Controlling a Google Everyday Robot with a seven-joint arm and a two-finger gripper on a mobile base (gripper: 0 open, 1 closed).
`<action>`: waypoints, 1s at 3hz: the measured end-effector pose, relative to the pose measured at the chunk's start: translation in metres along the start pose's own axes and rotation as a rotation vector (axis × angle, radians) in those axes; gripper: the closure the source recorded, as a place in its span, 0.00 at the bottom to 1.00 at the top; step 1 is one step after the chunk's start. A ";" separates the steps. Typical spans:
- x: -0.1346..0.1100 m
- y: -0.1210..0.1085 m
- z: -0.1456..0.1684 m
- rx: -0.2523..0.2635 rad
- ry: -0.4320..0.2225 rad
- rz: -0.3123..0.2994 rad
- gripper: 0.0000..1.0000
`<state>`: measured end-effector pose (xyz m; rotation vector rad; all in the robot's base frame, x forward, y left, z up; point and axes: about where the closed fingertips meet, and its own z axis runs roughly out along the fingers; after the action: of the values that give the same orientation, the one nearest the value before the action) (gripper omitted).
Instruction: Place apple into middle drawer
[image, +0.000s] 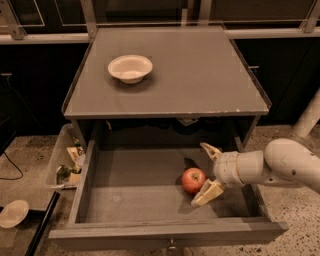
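Note:
The small red apple (193, 180) rests on the flat grey bottom of the open middle drawer (130, 187), right of centre. My gripper (198, 175) reaches in from the right on a white arm. Its two fingers are spread wide, one behind the apple and one in front of it, and neither presses on the apple. The drawer's small metal knob (171, 245) shows on its front wall at the bottom edge of the view.
A shallow white bowl (130, 67) sits on the grey cabinet top (200, 75) at the back left. A clear bin (67, 162) with small items stands left of the drawer. A white dish (12, 212) lies on the floor. A white post (307, 117) stands at the right.

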<state>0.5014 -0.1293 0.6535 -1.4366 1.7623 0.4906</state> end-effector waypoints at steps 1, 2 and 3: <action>-0.015 0.005 -0.027 0.007 -0.008 -0.031 0.00; -0.042 -0.008 -0.059 0.006 0.008 -0.103 0.00; -0.065 -0.028 -0.084 -0.006 0.017 -0.156 0.00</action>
<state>0.5023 -0.1565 0.7598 -1.5722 1.6473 0.4029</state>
